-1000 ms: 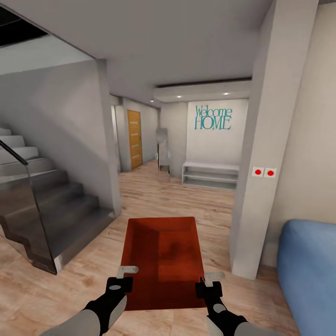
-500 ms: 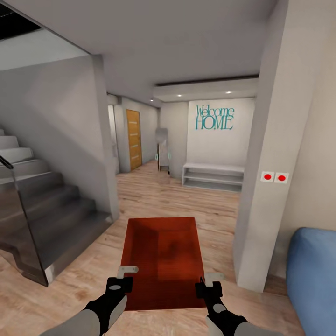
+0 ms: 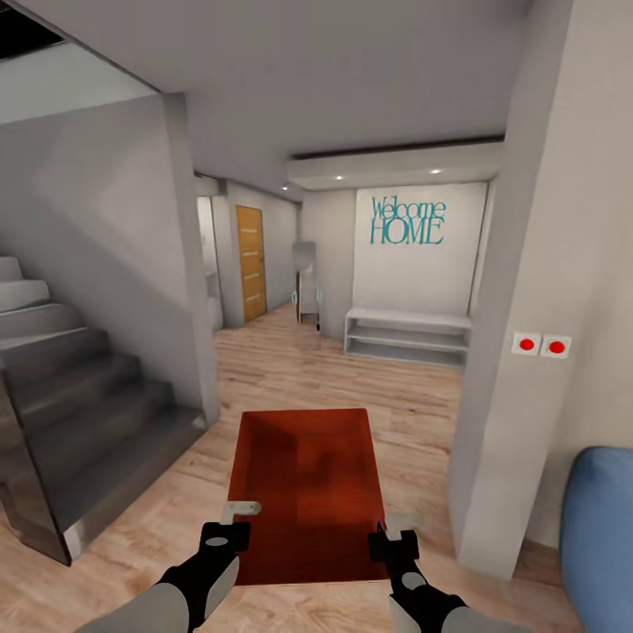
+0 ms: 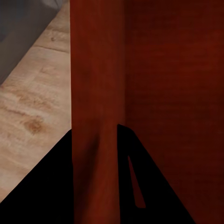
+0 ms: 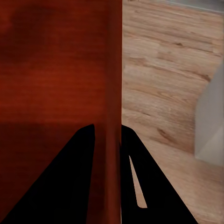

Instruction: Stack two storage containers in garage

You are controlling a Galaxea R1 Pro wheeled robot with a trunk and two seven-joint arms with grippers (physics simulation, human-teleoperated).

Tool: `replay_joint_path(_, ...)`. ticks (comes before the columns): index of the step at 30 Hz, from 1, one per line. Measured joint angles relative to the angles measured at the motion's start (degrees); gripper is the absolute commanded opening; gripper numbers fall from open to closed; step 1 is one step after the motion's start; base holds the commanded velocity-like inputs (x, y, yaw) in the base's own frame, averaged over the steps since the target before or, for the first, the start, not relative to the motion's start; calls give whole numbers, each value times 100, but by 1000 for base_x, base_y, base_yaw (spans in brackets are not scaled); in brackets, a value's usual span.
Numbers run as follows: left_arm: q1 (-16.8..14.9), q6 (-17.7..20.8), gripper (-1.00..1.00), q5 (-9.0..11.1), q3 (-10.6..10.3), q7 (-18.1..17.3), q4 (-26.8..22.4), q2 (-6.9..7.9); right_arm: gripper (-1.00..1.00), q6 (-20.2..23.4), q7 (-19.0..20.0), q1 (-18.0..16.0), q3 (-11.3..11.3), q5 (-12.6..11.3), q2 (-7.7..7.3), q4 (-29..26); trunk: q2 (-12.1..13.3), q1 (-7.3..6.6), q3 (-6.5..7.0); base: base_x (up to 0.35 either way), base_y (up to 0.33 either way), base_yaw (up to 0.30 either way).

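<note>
Orange-red storage container (image 3: 308,492) held: left fingers (image 4: 128,186) and right fingers (image 5: 79,186) clamp its side walls.

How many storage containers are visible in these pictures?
1. The storage container is held in front of the robot, left gripper on its left wall, right gripper on its right. The second may be elsewhere.

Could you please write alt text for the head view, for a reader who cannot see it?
An orange-red open-top storage container is held in front of the robot, the left gripper clamped on its left wall and the right gripper on its right wall. Ahead, pale wood-plank flooring runs past grey stairs toward a wall sign reading "Welcome HOME"; a blue sofa edges in at right.
</note>
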Motion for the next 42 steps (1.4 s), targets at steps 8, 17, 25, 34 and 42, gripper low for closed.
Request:
replay_joint_path(8, 0, 0, -100, 0, 0, -6, -1, 4, -100, 1, -7, 0, -6, 11, 4, 0, 0, 0, 0, 321, 0, 0)
replay_joint_path(17, 0, 0, -100, -3, 3, -20, -8, 12, -100, -3, -22, 0, -6, 17, 11, -1, 0, 0, 0, 321, 0, 0)
replay_joint_path(25, 0, 0, -100, -2, 2, -20, -6, 12, -100, -1, -23, 0, -5, 17, 11, -1, 0, 0, 0, 321, 0, 0)
replay_joint_path(34, 0, 0, -100, 0, 1, -8, -2, 5, -100, 1, -10, 0, -9, 16, 5, 0, 0, 0, 0, 321, 0, 0)
replay_joint_path(42, 0, 0, -100, 0, 0, -4, -1, 3, -100, 0, -5, 0, -7, 10, 3, 0, 0, 0, 0, 321, 0, 0)
